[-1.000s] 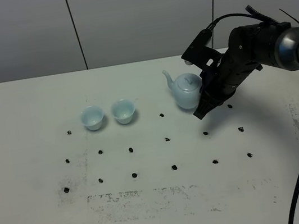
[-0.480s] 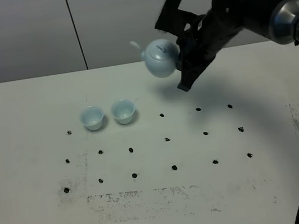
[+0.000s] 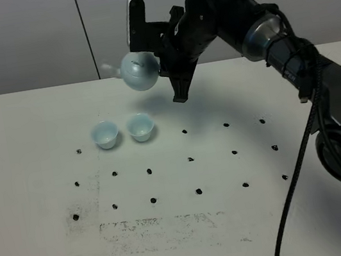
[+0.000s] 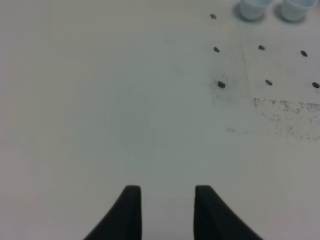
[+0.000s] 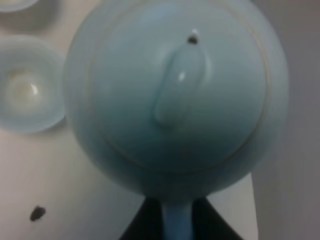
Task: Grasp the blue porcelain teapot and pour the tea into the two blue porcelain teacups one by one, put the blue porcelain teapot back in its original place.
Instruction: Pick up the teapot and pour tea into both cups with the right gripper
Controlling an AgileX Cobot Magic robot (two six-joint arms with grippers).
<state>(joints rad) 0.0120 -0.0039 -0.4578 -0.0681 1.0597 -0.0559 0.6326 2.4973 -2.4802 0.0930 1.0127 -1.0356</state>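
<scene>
The blue porcelain teapot [image 3: 138,72] hangs in the air behind and above the two blue porcelain teacups, its spout pointing left. My right gripper [image 3: 160,64] is shut on its handle. In the right wrist view the teapot's lid and body [image 5: 175,95] fill the frame, and the handle runs down between the dark fingers [image 5: 142,225]. The left teacup [image 3: 105,134] and the right teacup [image 3: 140,127] stand side by side on the table; one teacup [image 5: 25,90] shows below the pot. My left gripper [image 4: 167,212] hovers open over bare table, far from the teacups [image 4: 252,7].
A grid of small black dots [image 3: 190,160] marks the white table [image 3: 31,189], with smudged grey patches toward the front. The right arm [image 3: 258,23] arches over the back right. A grey wall stands behind the table.
The right gripper has lifted the teapot off the table at the right and carried it up and left, to above the teacups. The left gripper has not moved.
</scene>
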